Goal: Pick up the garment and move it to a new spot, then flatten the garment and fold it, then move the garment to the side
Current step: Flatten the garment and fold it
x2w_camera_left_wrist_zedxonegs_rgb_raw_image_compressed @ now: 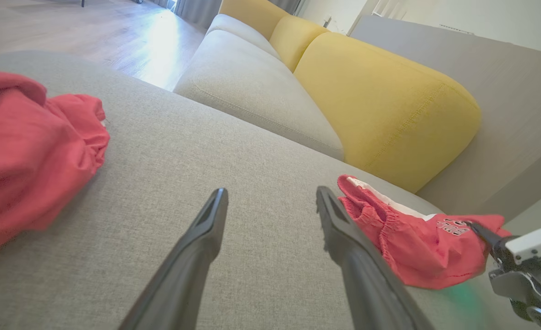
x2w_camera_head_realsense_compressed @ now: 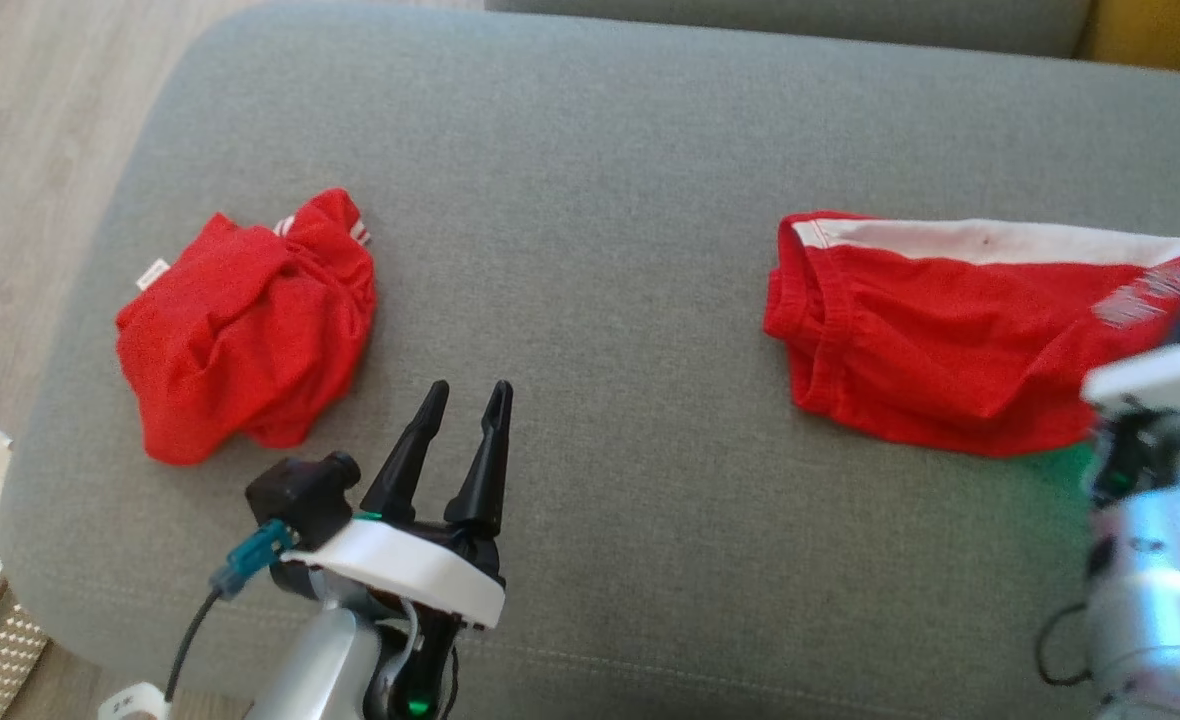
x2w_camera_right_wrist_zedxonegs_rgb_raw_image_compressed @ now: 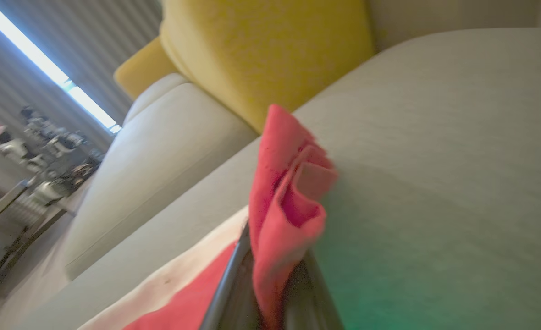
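- A crumpled red garment (x2w_camera_head_realsense_compressed: pixel 245 325) lies bunched at the left of the grey cushion (x2w_camera_head_realsense_compressed: pixel 600 200)
- The left claw (x2w_camera_head_realsense_compressed: pixel 470 388) hovers near it, to its right; its forearm rises from the bottom edge; its fingers are spread wide and empty
- The red shorts (x2w_camera_head_realsense_compressed: pixel 930 340), white-striped, lie on the cushion's right side
- The right claw (x2w_camera_right_wrist_zedxonegs_rgb_raw_image_compressed: pixel 270 270) reaches in from the right edge; it is clamped tight on a fold of the shorts

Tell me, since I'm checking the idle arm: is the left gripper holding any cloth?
No, the left gripper stands open and empty over the bare grey cushion.
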You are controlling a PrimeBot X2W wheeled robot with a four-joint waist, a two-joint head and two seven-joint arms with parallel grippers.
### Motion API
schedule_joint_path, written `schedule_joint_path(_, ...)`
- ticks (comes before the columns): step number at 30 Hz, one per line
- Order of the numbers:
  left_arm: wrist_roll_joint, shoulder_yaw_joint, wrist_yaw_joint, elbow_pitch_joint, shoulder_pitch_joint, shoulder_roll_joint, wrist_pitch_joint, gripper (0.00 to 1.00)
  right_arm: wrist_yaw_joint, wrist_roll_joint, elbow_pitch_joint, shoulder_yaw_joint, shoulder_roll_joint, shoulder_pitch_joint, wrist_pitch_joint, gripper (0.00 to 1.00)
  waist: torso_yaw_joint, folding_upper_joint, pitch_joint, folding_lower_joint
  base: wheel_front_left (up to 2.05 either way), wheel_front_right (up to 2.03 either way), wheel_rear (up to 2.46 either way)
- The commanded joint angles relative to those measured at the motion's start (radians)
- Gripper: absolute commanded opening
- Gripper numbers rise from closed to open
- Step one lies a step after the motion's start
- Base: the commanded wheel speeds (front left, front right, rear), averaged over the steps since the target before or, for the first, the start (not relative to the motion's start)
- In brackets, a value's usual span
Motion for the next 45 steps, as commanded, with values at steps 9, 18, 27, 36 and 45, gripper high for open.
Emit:
schedule_joint_path(9, 0.040, 0.010, 0.012, -0.029, 0.015, 0.002, -0.012, 1.00, -0.001, 0.238, -0.132, 0.463, 0.012, 0.052, -0.027, 0.00, 0.027, 0.0000, -0.057, 0.0000, 0.00, 0.00, 0.00)
schedule_joint_path(18, 0.034, 0.010, 0.017, -0.032, 0.031, 0.002, -0.012, 1.00, -0.001, 0.330, -0.291, 0.815, 0.012, 0.174, 0.001, 0.00, 0.054, 0.0000, -0.061, 0.0000, 0.00, 0.00, 0.00)
schedule_joint_path(27, 0.027, 0.004, 0.019, -0.027, 0.034, 0.002, -0.012, 1.00, -0.001, 0.337, -0.282, 0.942, 0.010, 0.228, 0.053, 0.00, 0.074, 0.0000, -0.062, 0.0000, 0.00, 0.00, 0.00)
schedule_joint_path(36, 0.029, 0.005, 0.020, -0.021, 0.041, 0.002, -0.012, 1.00, -0.001, 0.381, -0.301, 1.054, 0.008, 0.244, 0.085, 1.00, 0.064, 0.0000, -0.063, 0.0000, 0.00, 0.00, 0.00)
schedule_joint_path(45, 0.029, 0.011, 0.021, -0.021, 0.035, 0.002, -0.012, 1.00, -0.001, 0.474, -0.281, 1.158, -0.003, 0.266, 0.248, 1.00, 0.045, 0.0000, -0.058, 0.0000, 0.00, 0.00, 0.00)
